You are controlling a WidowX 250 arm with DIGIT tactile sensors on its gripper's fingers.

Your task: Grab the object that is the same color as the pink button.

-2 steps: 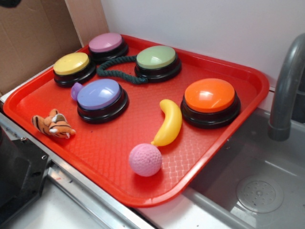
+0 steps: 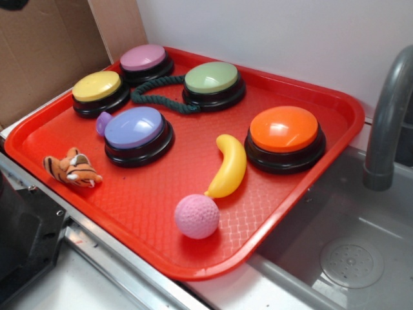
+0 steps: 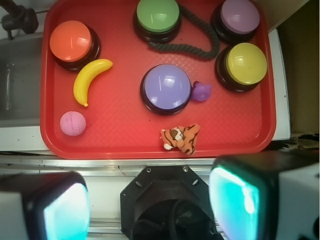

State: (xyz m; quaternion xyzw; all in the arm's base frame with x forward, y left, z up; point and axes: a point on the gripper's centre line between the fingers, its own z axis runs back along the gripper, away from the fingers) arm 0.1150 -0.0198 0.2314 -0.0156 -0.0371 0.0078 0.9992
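pink ball [image 2: 197,216] [image 3: 73,123], red tray [image 2: 148,206] [image 3: 125,135], steel sink [image 2: 342,252]

1. End effector [image 3: 152,200] sits high over the near rim of the red tray [image 3: 125,145], its two fingers [image 3: 235,195] spread wide with nothing between them.
2. Pink ball [image 3: 73,123] lies ahead and off to the left finger's side, just beyond the tray's near edge.
3. Yellow banana [image 3: 90,80] is just past the ball.
4. Pink button [image 3: 240,17] is far ahead on the right, at the tray's back corner.
5. Tiger toy [image 3: 181,138] lies nearest, straight ahead.
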